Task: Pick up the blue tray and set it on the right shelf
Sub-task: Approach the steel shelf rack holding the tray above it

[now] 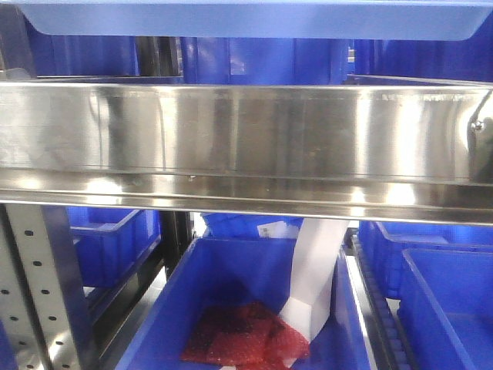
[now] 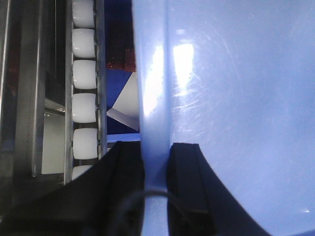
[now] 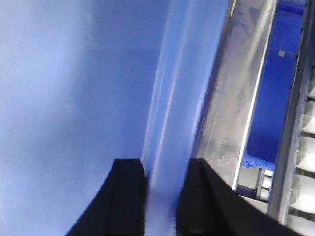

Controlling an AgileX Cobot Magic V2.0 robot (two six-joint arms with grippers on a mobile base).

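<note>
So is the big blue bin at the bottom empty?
No, the blue bin holds a red netted bag and a folded white sheet.

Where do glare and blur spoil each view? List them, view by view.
Front view: bright glare streaks across the rail of the right shelf. Left wrist view: two white hotspots on the blue tray, rollers overexposed. Right wrist view: tray rim smeared by blur, no hard glare.

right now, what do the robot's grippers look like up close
The left gripper has two flat, matte black fingers with squared tips that widen toward the base. A thin dark cable loops across between them. The right gripper looks the same, black and blocky, with no cable or markings visible.
</note>
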